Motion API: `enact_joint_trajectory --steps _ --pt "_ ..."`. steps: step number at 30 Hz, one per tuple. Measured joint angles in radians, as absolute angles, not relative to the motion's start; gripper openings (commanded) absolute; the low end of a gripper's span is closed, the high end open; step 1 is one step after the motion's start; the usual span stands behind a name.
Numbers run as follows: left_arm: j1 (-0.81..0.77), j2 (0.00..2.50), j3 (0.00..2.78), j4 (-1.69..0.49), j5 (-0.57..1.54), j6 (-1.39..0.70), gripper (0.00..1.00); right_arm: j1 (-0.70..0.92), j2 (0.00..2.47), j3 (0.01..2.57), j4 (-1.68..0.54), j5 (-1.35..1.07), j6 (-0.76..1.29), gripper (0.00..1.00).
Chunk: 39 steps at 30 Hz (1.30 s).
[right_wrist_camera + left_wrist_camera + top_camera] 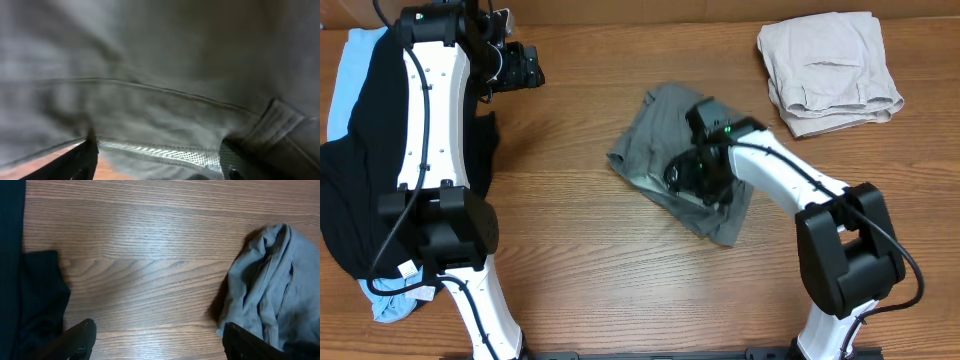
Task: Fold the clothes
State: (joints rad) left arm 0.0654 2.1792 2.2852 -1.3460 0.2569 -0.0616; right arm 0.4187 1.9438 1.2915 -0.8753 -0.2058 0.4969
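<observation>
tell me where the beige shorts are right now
In the overhead view the beige shorts lie loosely folded in the far right corner of the table, apart from the grey-olive shorts crumpled at the centre.

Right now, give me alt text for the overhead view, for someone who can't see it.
The right claw rests on crumpled grey-olive cotton shorts at the middle of a wooden table. Folded beige shorts lie at the far right corner; the left claw hangs beside a black garment piled over a light-blue one.
</observation>
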Motion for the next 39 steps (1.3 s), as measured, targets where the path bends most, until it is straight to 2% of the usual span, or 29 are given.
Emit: enact_joint_trajectory --steps 3,11,20,22,24,27,31,33,37,39 --pt "0.065 2.179 2.285 -1.346 0.253 -0.062 0.83 0.416 1.922 1.245 -0.849 -0.198 0.521 0.81" --pt "0.065 2.179 2.285 -1.347 0.25 -0.062 0.83 0.388 1.88 1.182 -0.857 -0.106 0.506 0.99" --pt "0.065 2.179 2.285 -1.348 0.249 -0.062 0.84 0.289 1.879 1.159 -0.678 0.105 0.183 1.0" --pt "0.065 2.179 2.285 -1.352 0.25 -0.062 0.84 0.28 1.883 1.176 -0.707 0.12 0.167 0.91" --pt "0.065 2.179 2.285 -1.354 0.249 -0.062 0.84 0.275 1.893 1.214 -0.791 0.129 0.181 0.91" --pt "0.065 2.179 2.285 -1.353 0.249 -0.062 0.84 0.264 1.896 1.271 -0.927 0.072 0.223 0.92" --pt "0.065 2.179 2.285 -1.354 0.249 -0.062 0.84 0.26 1.88 1.338 -0.979 -0.04 0.353 0.9" --pt "0.065 2.179 2.285 -1.354 0.249 -0.062 0.84 0.26 1.854 1.35 -1.007 -0.079 0.469 0.91" --pt "0.065 2.179 2.285 -1.354 0.249 -0.062 0.84 0.261 1.813 1.351 -1.024 -0.123 0.762 1.0" --pt "0.065 2.179 2.285 -1.354 0.249 -0.062 0.84 0.261 1.813 1.341 -1.007 -0.13 0.9 1.0"
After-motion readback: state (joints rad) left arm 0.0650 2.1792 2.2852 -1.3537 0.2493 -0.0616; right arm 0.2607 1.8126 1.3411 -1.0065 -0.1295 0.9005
